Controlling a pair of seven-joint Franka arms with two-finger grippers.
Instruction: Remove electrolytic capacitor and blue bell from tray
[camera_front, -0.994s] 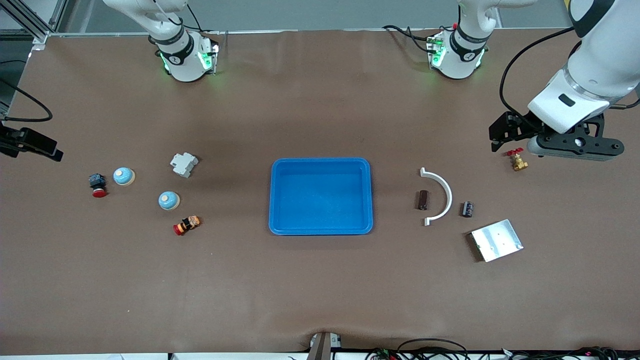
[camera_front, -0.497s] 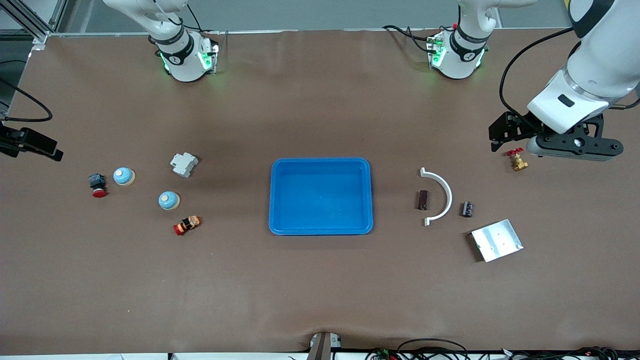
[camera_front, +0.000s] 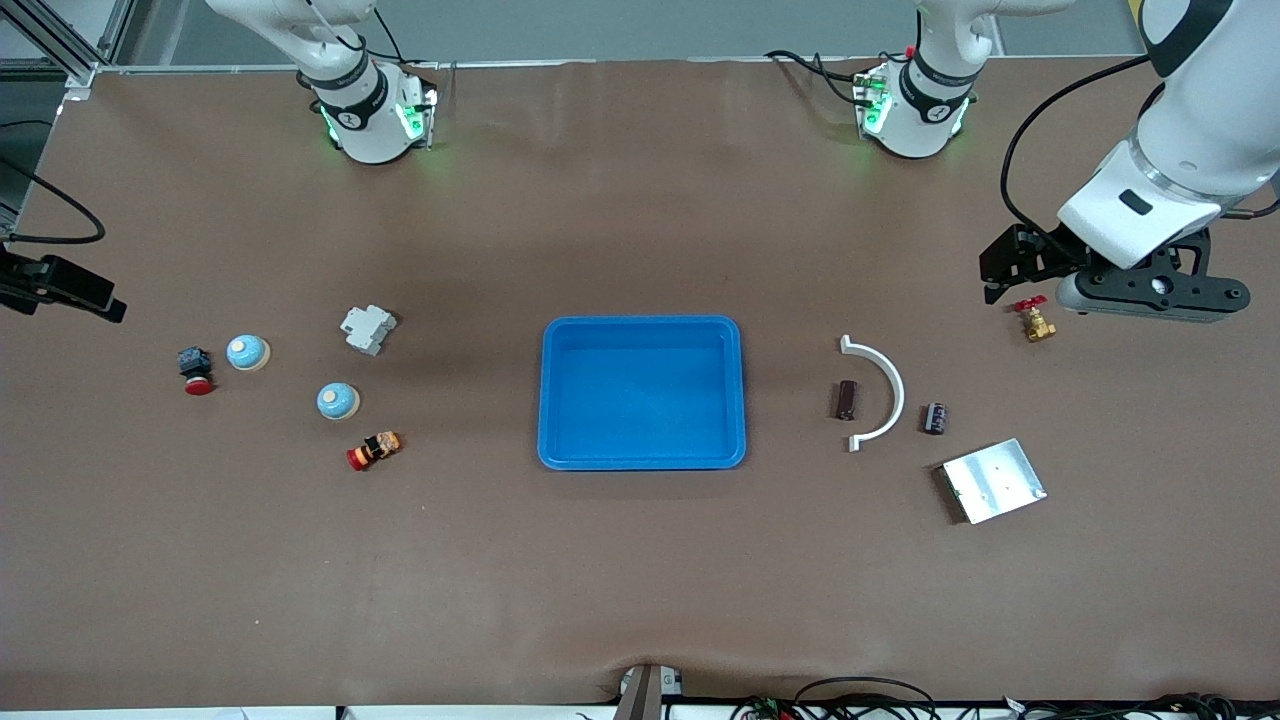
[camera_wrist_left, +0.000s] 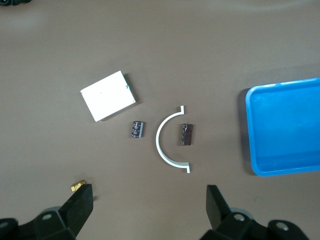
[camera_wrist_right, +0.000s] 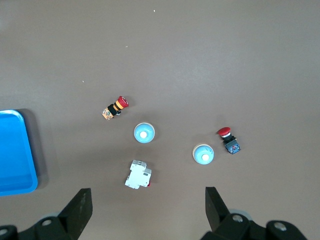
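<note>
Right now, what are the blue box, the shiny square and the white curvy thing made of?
The blue tray looks like glossy moulded plastic: even colour, rounded corners, soft sheen. The square plate seems to be metal, maybe aluminium: flat, silvery, glinting brightly. The white curved piece is probably matte plastic: plain white, thin, with no shine, though I can't be sure.

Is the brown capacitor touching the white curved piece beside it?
Apart. In the left wrist view, bare table shows all around the brown capacitor, which lies inside the curve of the white curved piece; the front view shows the same gap.
</note>
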